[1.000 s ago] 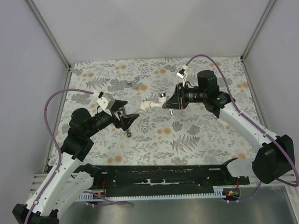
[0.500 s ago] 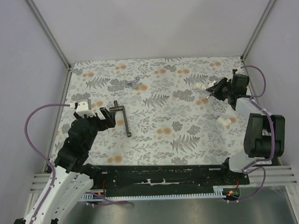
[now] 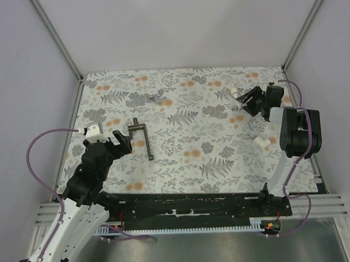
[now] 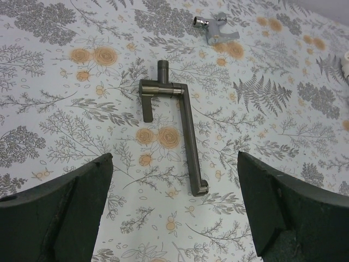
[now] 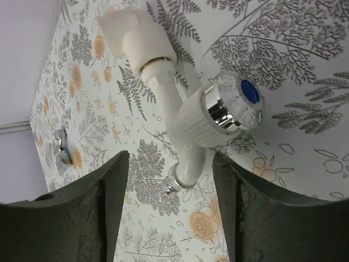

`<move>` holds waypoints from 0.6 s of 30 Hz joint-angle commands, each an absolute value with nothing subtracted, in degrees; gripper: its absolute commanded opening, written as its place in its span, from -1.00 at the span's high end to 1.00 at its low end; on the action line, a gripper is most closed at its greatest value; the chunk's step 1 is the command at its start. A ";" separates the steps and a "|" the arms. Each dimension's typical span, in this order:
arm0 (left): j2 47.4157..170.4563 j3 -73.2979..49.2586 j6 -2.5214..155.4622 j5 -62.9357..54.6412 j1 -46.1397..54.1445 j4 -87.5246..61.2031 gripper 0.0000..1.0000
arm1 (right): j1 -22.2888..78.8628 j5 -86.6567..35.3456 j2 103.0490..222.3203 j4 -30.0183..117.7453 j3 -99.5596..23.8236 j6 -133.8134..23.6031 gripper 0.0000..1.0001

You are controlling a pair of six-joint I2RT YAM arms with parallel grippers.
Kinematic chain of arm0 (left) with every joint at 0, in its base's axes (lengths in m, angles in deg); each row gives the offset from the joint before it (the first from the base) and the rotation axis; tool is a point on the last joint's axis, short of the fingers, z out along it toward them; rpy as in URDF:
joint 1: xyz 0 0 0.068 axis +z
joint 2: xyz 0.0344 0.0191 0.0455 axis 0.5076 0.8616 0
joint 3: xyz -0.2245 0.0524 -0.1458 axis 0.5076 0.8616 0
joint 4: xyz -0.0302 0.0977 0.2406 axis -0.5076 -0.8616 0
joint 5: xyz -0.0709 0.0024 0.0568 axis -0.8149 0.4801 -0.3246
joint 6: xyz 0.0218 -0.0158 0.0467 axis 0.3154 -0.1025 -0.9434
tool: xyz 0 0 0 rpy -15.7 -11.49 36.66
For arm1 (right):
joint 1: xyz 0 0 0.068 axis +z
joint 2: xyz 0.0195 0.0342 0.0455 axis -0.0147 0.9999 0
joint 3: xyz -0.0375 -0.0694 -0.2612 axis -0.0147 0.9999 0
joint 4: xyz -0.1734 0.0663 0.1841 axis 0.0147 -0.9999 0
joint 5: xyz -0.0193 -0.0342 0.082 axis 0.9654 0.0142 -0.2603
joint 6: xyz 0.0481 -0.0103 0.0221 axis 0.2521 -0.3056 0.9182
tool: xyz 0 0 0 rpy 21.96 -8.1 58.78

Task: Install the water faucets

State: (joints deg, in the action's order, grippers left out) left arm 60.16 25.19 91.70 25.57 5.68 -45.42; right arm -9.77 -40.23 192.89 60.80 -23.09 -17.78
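**Faucet put down, both hands drawn back**

The white water faucet with its blue-capped knob now lies on the desk at the far right side, no longer held in the centre between the two arms. The right hand stands wide just before it, not touching. The left hand, also wide, has retreated to the left of the dark faucet. The installing probably needs a new grasp.
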 commanded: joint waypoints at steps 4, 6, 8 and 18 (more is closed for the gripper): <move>56.56 23.68 94.69 29.77 5.98 -45.67 -0.99 | -13.05 -37.89 185.41 49.42 -21.38 -23.05 -0.65; 56.03 22.97 93.90 30.39 5.98 -46.20 -0.99 | -13.84 -35.78 183.30 41.96 -22.00 -26.39 -0.78; 55.59 22.10 93.20 31.18 5.98 -46.90 -0.99 | -14.46 -33.14 180.67 36.75 -22.26 -28.51 -0.89; 53.48 14.37 85.64 40.05 5.98 -50.86 -0.99 | -15.08 -16.46 162.83 13.90 -26.82 -31.69 -0.96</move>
State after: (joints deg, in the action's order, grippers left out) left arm 54.37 18.85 90.76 33.37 5.68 -50.03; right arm -15.10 -26.83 169.24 25.67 -21.89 -29.76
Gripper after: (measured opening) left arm 0.993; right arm 0.979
